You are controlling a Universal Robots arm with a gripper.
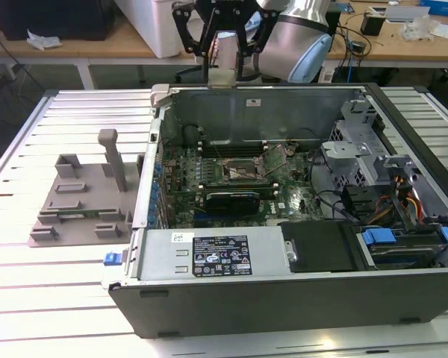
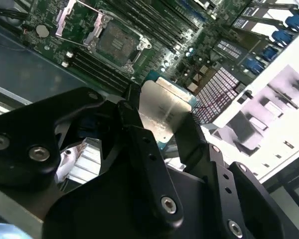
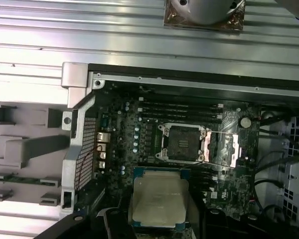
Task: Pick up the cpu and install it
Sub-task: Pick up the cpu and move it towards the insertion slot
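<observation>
an open computer case (image 1: pixel 284 298) lies on its side on a slatted metal table (image 1: pixel 60 298). inside it sits a green motherboard (image 1: pixel 291 195) with an uncovered square socket (image 3: pixel 182 143), its metal frame flipped open beside it. rows of black memory slots (image 3: pixel 179 110) run just next to the socket. a long black expansion card (image 1: pixel 228 200) stands near the case's front half, beside a labelled grey power supply (image 1: pixel 209 253). blue latches (image 1: pixel 378 237) and orange and yellow cables (image 1: pixel 411 201) crowd the exterior view's right end. a grey plastic fixture (image 1: pixel 82 198) with an upright post (image 1: pixel 112 156) rests just beside the case, on the exterior view's left. wooden workbenches (image 1: pixel 97 46) stand behind.
</observation>
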